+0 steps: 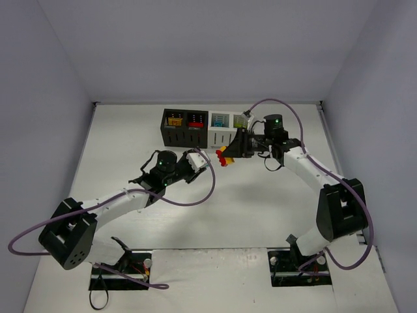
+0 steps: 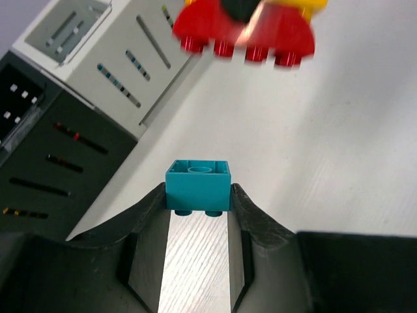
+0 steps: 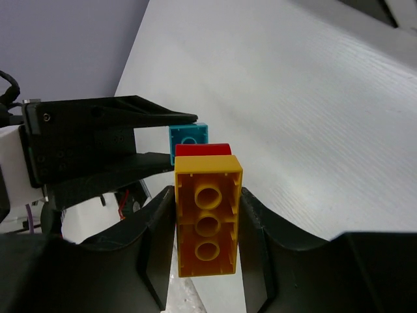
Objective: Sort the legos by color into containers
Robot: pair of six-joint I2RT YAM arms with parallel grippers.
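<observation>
My left gripper (image 1: 204, 158) is shut on a small teal-blue brick (image 2: 197, 186), held by its sides between the fingertips above the table. My right gripper (image 1: 230, 152) faces it and is shut on a clump of a yellow brick (image 3: 207, 222) with a red brick (image 3: 202, 149) stuck to it. In the top view the clump (image 1: 224, 156) hangs in the air just in front of the bins. The teal brick (image 3: 189, 137) sits a short way off the red brick's end, apart from it. In the left wrist view the red brick (image 2: 247, 32) shows blurred at the top.
The row of four bins stands at the back: two black (image 1: 184, 138) on the left, two white (image 1: 221, 139) on the right, with coloured bricks inside. The white bin wall (image 2: 111, 59) and black bin wall (image 2: 39, 163) are close on the left gripper's left side.
</observation>
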